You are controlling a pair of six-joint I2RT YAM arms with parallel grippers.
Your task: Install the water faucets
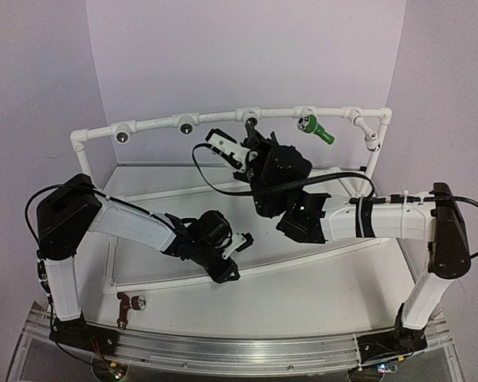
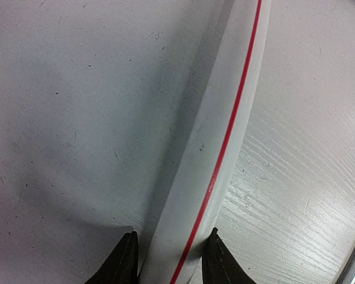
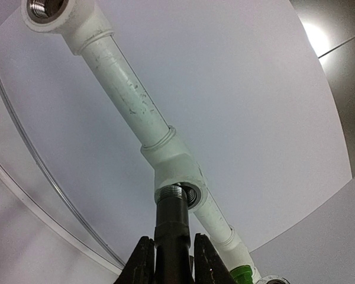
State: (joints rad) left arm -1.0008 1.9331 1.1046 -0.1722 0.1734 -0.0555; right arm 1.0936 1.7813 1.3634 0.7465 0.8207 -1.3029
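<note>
My right gripper (image 3: 173, 239) is shut on the black faucet (image 3: 173, 219), which points up. Its silvery threaded end sits at the mouth of a white tee socket (image 3: 178, 171), slightly off to the left. From above, that faucet (image 1: 252, 127) is at the middle socket of the top rail. A green faucet (image 1: 315, 127) sits in the socket to the right, its green collar (image 3: 242, 275) also showing in the right wrist view. The reddish-brown faucet (image 1: 128, 305) lies on the table at the front left. My left gripper (image 2: 171, 232) is shut on the frame's lower white pipe (image 2: 219, 118), the one with a red stripe.
The white pipe frame (image 1: 155, 123) arcs across the back, with open tee sockets at the left (image 1: 121, 137), (image 1: 186, 126) and one at the right end (image 1: 373, 146). Its front rail (image 1: 303, 256) crosses the table. A black cable (image 1: 203, 171) loops by the right wrist.
</note>
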